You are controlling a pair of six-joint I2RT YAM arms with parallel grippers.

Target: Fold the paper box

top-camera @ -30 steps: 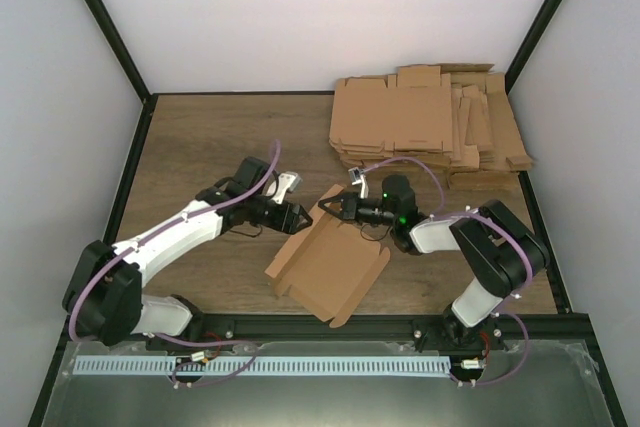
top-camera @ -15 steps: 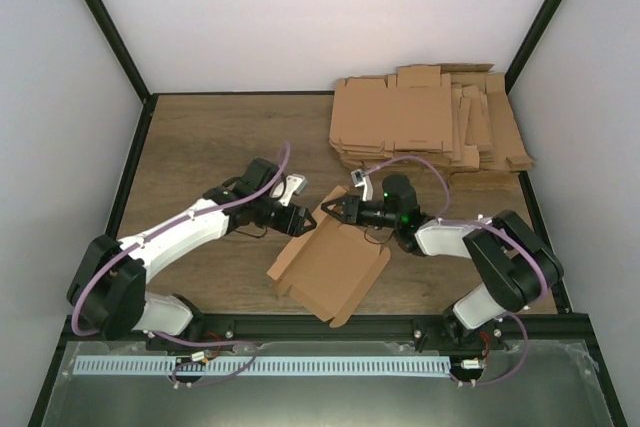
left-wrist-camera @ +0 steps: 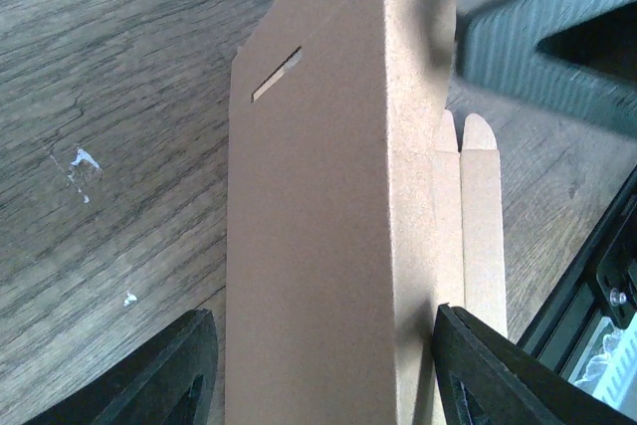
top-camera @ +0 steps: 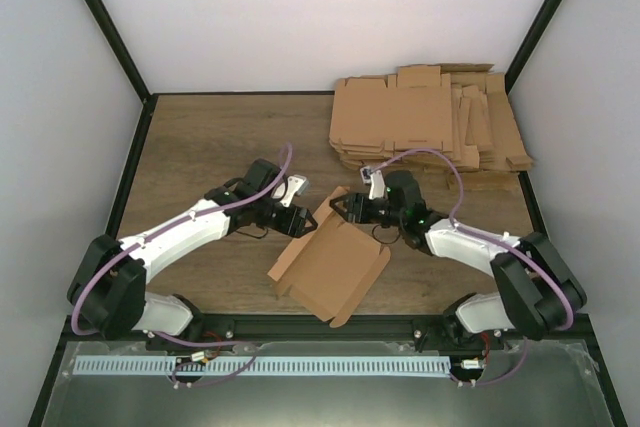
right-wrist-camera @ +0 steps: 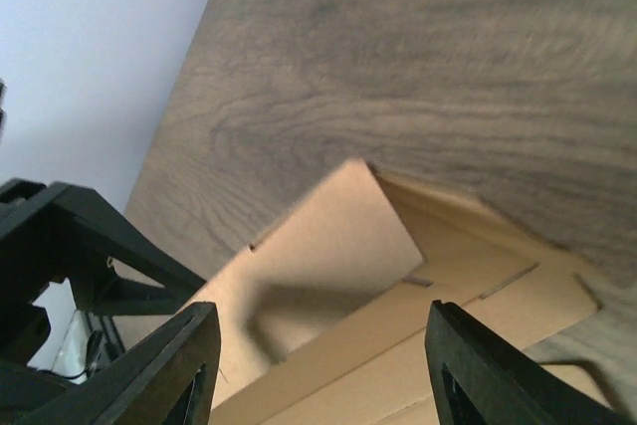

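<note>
The paper box (top-camera: 335,265) lies partly folded on the table (top-camera: 210,137). Its main panel is flat and one flap at its far corner is tilted up. You have both arms at that far corner.

Your left gripper (top-camera: 298,219) sits at the box's far left edge. In the left wrist view its fingers (left-wrist-camera: 169,375) stand apart on either side of the long brown panel (left-wrist-camera: 318,246). You cannot tell from the pictures whether they touch the cardboard.

Your right gripper (top-camera: 337,206) hangs just beyond the raised flap, facing the left one. Its fingers (right-wrist-camera: 159,375) are spread wide with nothing between them, and the flap (right-wrist-camera: 338,256) lies just ahead of them.

Well beyond the box, to its far right, lies the pile of flat cardboard blanks (top-camera: 430,127).
</note>
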